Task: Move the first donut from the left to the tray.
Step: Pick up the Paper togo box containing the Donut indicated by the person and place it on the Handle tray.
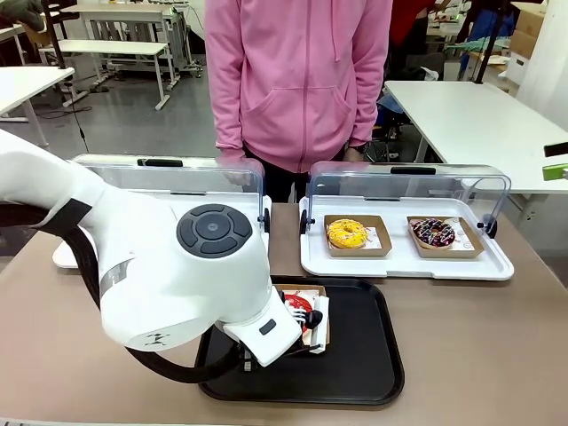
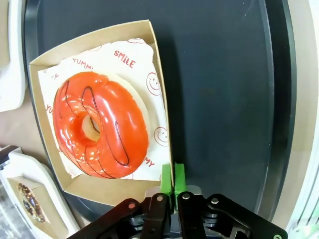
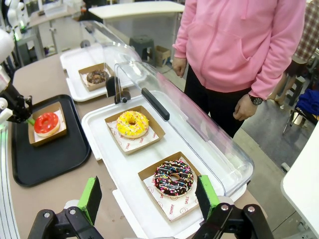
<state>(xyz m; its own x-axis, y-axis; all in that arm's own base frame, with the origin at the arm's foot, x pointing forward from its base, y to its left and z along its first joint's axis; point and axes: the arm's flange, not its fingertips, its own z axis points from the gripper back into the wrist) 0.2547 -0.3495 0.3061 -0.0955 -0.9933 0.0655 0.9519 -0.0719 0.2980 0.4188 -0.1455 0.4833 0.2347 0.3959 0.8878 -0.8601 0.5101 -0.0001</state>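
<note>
Left wrist view, entry one: the donut (image 2: 99, 124), red-glazed with thin dark lines, lies in its brown cardboard holder (image 2: 94, 37) on a white printed liner (image 2: 132, 59), and the holder rests on the black tray (image 2: 224, 99). The left tool (image 2: 172, 175) has its green pads (image 2: 166, 177) pressed together on the holder's side wall, pinching the cardboard edge nearest the camera.

Landmark for what follows: the tray (image 1: 364, 355).
- Left arm (image 1: 169, 266): bulky white housing leaning over the tray's left half in the front view, hiding most of the donut (image 1: 300, 311) and the holder; only a red sliver shows.
- Display case with clear lid (image 1: 408, 226): beyond the tray, to its right, on the brown surface (image 1: 497, 355). Holds a yellow donut (image 1: 347, 233) and a chocolate sprinkled donut (image 1: 434, 232), each in a cardboard holder.
- Second display case (image 1: 169, 177): beyond the tray, to its left, largely blocked by the arm.
- Person in a pink hooded top (image 1: 297, 80): standing past both cases at the surface's far side, hands low by the lids.

Right wrist view: the right tool (image 3: 149, 196) is spread wide, holding nothing, above the case with the chocolate sprinkled donut (image 3: 173, 178) and yellow donut (image 3: 132, 123); the donut (image 3: 46, 123) sits on the tray (image 3: 50, 159) farther off, with the left tool (image 3: 31, 120) at its holder's edge.
</note>
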